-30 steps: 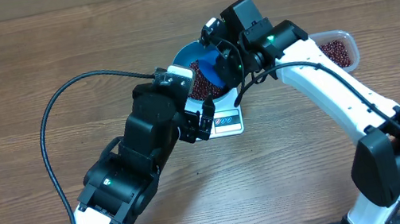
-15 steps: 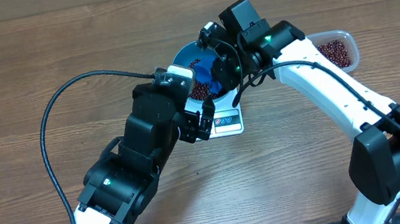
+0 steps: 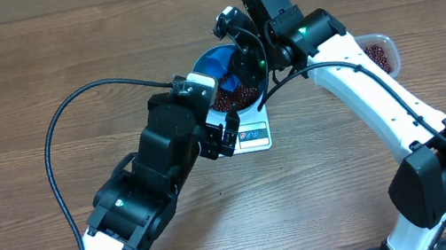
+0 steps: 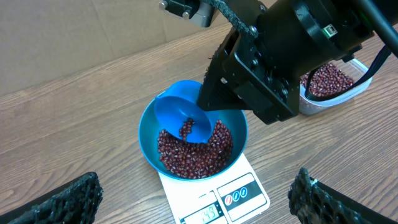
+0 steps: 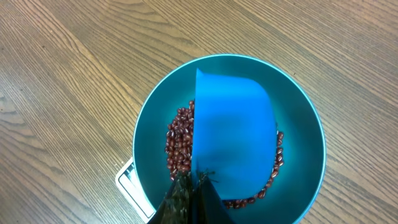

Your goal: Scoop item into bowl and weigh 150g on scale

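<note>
Probably near the end: dark red-brown beans (image 4: 193,152) heap in the round blue bowl (image 4: 145,127) atop the white square scale (image 4: 242,193). The right tool (image 5: 189,186) is clamped on a blue plastic scoop (image 4: 177,115); the left tool (image 3: 223,136) gapes empty.

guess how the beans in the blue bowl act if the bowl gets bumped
The beans form a loose heap of small ovals, so they'd probably slide and roll. The wall of the bowl rises above them, so a light bump likely spills none.

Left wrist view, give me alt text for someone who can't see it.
A blue scoop, held by the right gripper, tilts into a blue bowl of red-brown beans on a white scale. A clear container of beans sits behind it.
</note>
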